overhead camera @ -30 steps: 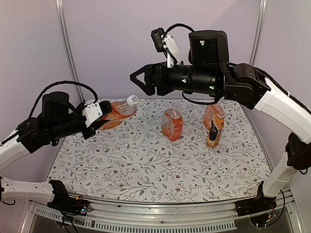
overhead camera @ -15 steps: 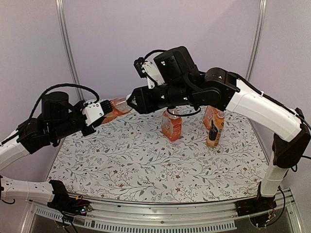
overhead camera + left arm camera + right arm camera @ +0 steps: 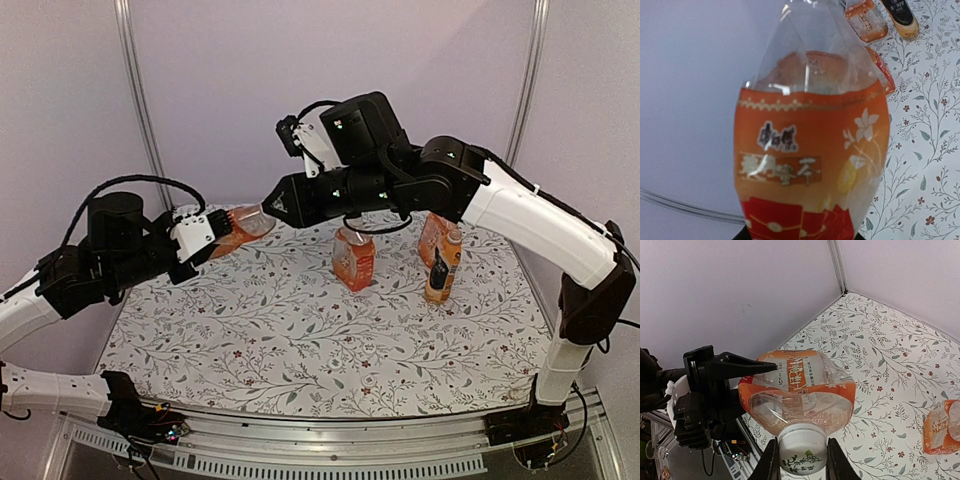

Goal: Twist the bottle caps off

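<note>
Four bottles of orange drink are in your view: three stand on the flowered table (image 3: 300,340) towards its far right, and one is up in the air between the arms. Your left gripper (image 3: 215,238) is clamped around the lower body of the held bottle (image 3: 242,224), which lies nearly level above the table's far left part with its neck pointing right. Your right gripper (image 3: 801,462) stretches across from the right and is clenched on that bottle's white cap (image 3: 801,455). In the right wrist view one finger presses each side of the cap, and green print shows on its top. From above, the cap is hidden behind the right gripper's fingers. The left wrist view is filled by the bottle's orange label (image 3: 810,150). Of the standing ones, the middle bottle (image 3: 355,260) stands alone, while the black-labelled bottle (image 3: 441,268) stands just in front of the rear bottle (image 3: 431,236) — whether these two touch, you cannot tell.
</note>
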Motion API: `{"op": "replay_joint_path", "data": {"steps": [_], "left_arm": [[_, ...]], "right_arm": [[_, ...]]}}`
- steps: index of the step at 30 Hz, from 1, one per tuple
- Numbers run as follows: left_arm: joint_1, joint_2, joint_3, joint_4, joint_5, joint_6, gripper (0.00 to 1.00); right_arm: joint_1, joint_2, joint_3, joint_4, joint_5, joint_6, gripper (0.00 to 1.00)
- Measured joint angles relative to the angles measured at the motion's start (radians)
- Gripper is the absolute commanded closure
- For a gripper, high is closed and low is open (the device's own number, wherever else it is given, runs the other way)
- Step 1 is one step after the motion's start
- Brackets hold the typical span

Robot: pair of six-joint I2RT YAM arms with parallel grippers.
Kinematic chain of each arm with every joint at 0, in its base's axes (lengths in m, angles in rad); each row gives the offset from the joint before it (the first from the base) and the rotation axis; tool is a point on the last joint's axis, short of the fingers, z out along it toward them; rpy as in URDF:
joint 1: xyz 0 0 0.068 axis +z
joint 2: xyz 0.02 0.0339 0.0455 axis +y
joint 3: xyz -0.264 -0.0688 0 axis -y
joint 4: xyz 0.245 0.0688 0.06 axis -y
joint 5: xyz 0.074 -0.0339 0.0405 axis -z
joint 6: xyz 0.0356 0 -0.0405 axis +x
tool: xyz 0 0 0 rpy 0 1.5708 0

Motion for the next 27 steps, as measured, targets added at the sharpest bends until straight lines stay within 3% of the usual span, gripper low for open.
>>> {"op": "replay_joint_path", "data": {"steps": [5, 13, 20, 21, 22, 26, 27], "left_arm": [[0.000, -0.008, 0.010, -0.065, 0.067, -0.080, 0.91], [0.002, -0.065, 0.023, -0.360, 0.563, -0.236, 0.85], [-0.003, -0.080, -0.020, -0.389, 0.832, -0.262, 0.84], [-0.003, -0.081, -0.034, -0.376, 0.848, -0.262, 0.84], [-0.004, -0.083, -0.054, -0.354, 0.858, -0.262, 0.84], [-0.006, -0.118, -0.164, -0.221, 0.826, -0.297, 0.84], [-0.007, -0.134, -0.199, -0.172, 0.803, -0.314, 0.84]], "right_arm": [[-0.011, 0.003, 0.007, -0.031, -0.091, -0.071, 1.00], [0.092, -0.016, 0.035, -0.314, -0.230, -0.605, 1.00], [0.194, -0.016, 0.085, -0.438, -0.229, -0.996, 0.99], [0.196, -0.016, 0.085, -0.443, -0.226, -1.015, 0.94], [0.200, -0.016, 0.083, -0.447, -0.217, -1.055, 0.79], [0.203, -0.021, 0.023, -0.423, -0.168, -1.128, 0.05], [0.203, -0.027, -0.014, -0.403, -0.143, -1.133, 0.02]]}}
